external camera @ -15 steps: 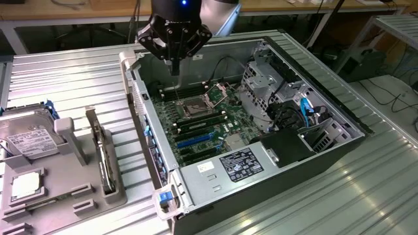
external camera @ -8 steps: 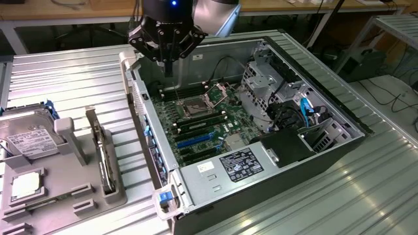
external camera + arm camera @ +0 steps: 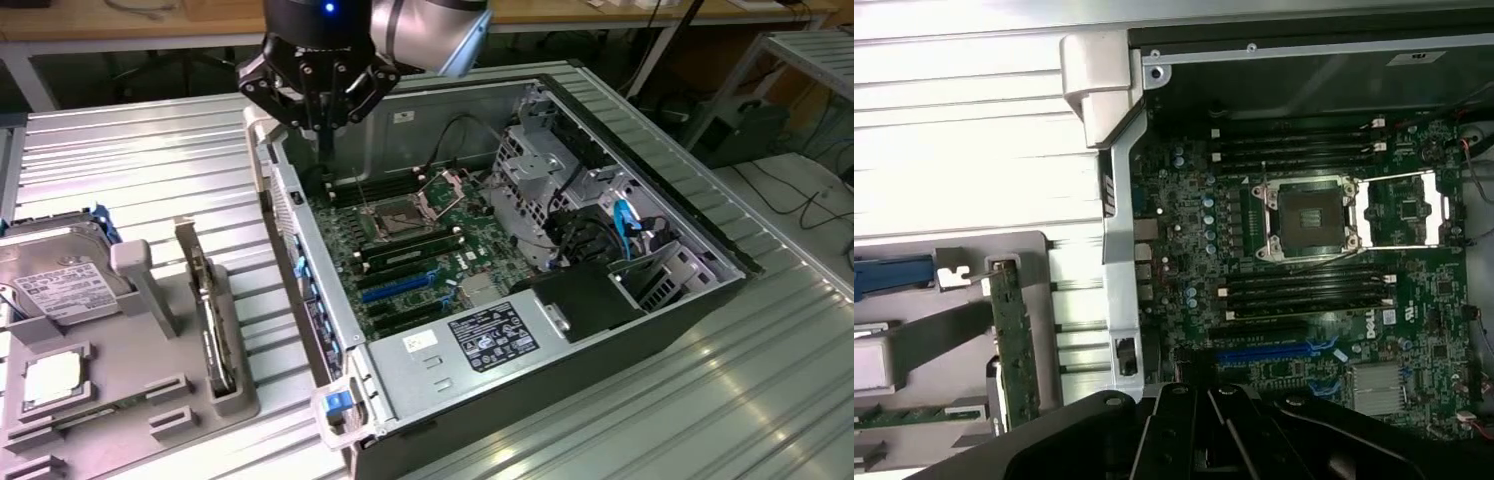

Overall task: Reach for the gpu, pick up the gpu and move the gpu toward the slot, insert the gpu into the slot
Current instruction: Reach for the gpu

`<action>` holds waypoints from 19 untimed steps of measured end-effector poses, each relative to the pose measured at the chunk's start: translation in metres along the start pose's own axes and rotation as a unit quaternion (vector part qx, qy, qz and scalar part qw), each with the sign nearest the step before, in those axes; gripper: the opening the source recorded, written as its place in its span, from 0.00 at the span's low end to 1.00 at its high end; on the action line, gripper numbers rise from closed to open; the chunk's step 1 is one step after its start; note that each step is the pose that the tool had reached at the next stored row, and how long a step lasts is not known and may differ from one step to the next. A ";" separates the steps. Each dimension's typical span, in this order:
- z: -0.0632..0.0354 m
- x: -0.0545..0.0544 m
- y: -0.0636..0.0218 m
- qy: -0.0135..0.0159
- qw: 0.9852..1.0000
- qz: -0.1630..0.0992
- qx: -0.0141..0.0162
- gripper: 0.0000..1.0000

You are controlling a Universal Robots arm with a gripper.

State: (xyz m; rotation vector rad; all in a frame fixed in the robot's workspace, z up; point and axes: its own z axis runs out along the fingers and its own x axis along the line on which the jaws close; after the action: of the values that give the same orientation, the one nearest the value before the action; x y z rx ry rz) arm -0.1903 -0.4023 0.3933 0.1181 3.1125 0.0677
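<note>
Tool (image 3: 320, 120) over PC case (image 3: 441, 110) edge, well apart frm gpu (image 3: 214, 320) in holder (image 3: 147, 290).

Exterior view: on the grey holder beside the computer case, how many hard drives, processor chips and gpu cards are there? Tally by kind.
hard drive: 1
processor chip: 1
gpu: 1, standing on edge
Total: 3, all on the grey holder

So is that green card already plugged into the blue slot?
No, the gpu stands on edge in the grey tray outside the case, and the blue slot sits empty.
</note>
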 end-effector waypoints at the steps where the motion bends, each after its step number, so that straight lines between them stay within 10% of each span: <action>1: -0.0001 0.003 -0.0004 0.000 1.000 0.000 0.000 0.11; 19: -0.0021 0.066 -0.0102 0.000 1.000 0.000 0.000 0.11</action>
State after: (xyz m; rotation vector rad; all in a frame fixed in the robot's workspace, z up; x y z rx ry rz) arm -0.2570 -0.4074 0.3933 0.1181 3.1125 0.0677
